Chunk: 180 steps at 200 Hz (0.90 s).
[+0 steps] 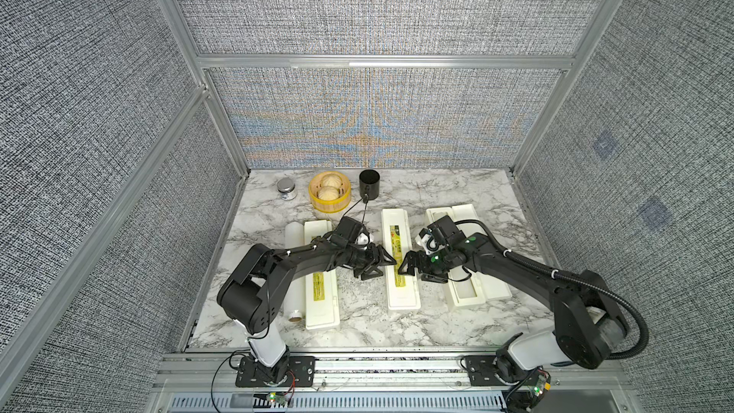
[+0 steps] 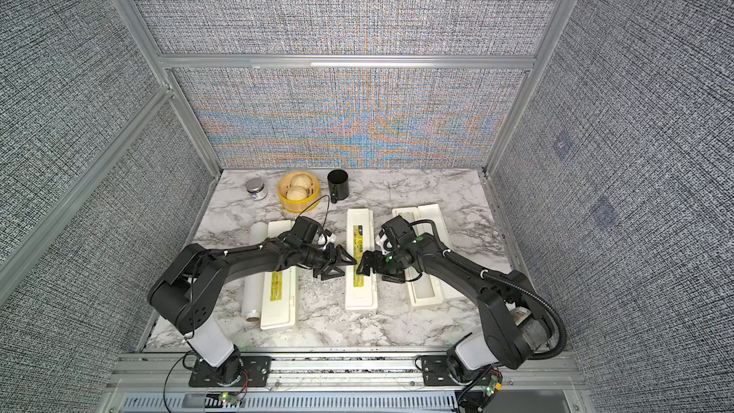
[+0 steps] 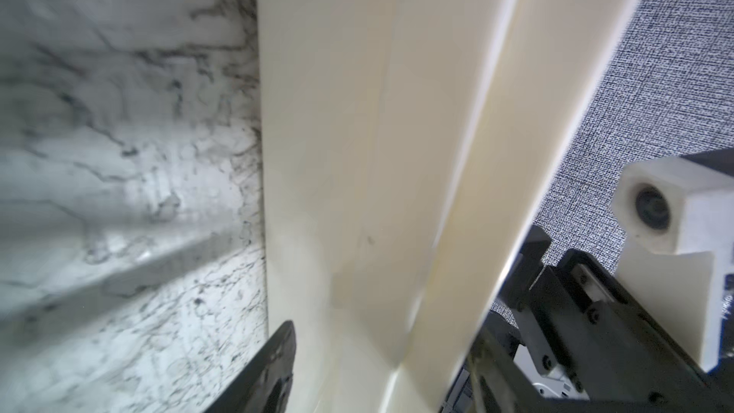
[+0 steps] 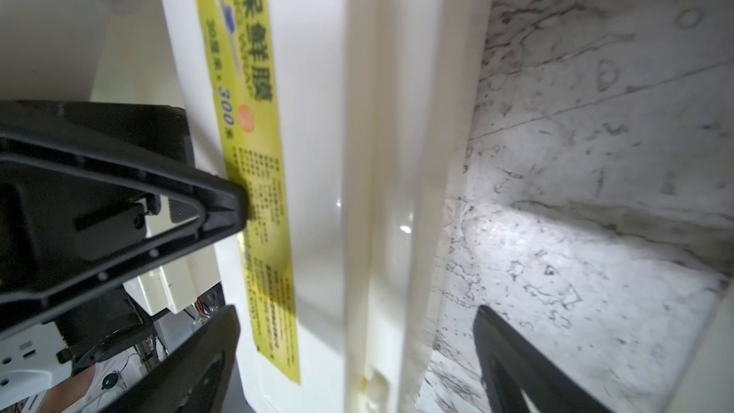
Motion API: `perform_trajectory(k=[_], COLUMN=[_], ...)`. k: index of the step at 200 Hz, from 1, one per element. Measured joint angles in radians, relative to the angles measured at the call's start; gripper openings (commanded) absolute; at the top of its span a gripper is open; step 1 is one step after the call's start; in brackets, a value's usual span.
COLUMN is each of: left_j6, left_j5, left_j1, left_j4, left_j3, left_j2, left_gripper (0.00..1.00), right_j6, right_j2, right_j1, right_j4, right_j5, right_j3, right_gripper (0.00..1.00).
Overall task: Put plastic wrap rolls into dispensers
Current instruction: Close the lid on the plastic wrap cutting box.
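Three cream dispensers lie side by side on the marble. The left dispenser point(image 1: 322, 303) and the middle dispenser point(image 1: 403, 295) have their lids down. The right dispenser point(image 1: 464, 292) lies open under my right arm. One plastic wrap roll point(image 1: 294, 272) lies along the left dispenser's outer side. My left gripper point(image 1: 383, 268) straddles the middle dispenser's point(image 3: 337, 152) left edge, with one fingertip on its yellow-green label point(image 4: 254, 133). Whether these jaws press on it I cannot tell. My right gripper point(image 4: 357, 307) stands open across the same dispenser from its right side, one finger over bare marble.
At the back left stand a small metal-lidded jar point(image 1: 286, 188), a yellow steamer basket point(image 1: 329, 192) with two buns and a black cup point(image 1: 369, 182). Fabric walls close in three sides. Both arms reach over the outer dispensers, with the grippers almost tip to tip.
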<state>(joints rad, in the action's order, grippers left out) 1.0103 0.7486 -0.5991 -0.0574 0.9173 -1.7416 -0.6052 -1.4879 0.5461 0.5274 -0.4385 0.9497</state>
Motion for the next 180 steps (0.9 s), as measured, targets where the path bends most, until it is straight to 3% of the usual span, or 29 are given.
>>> perform_trajectory(k=[52, 113, 144, 180], left_j6=[-0.097, -0.124, -0.126, -0.101], left_j5=[0.010, 0.024, 0.045, 0.056], left_j1=[0.083, 0.104, 0.114, 0.116], left_j4=[-0.151, -0.183, -0.159, -0.072], left_j3=[0.218, 0.464, 0.487, 0.410], left_j2=[-0.134, -0.325, -0.357, -0.341], left_gripper=[0.67, 0.65, 0.58, 0.57], right_j6=[0.064, 0.111, 0.125, 0.127], right_j2=[-0.161, -0.375, -0.439, -0.462], right_j1=[-0.080, -0.117, -0.136, -0.148], right_j4=[0.023, 0.018, 0.007, 0.000], right_j5=[0.011, -0.035, -0.094, -0.121], right_j3=[0.179, 0.379, 0.433, 0.450], right_gripper=[0.92, 0.84, 0.75, 0.68])
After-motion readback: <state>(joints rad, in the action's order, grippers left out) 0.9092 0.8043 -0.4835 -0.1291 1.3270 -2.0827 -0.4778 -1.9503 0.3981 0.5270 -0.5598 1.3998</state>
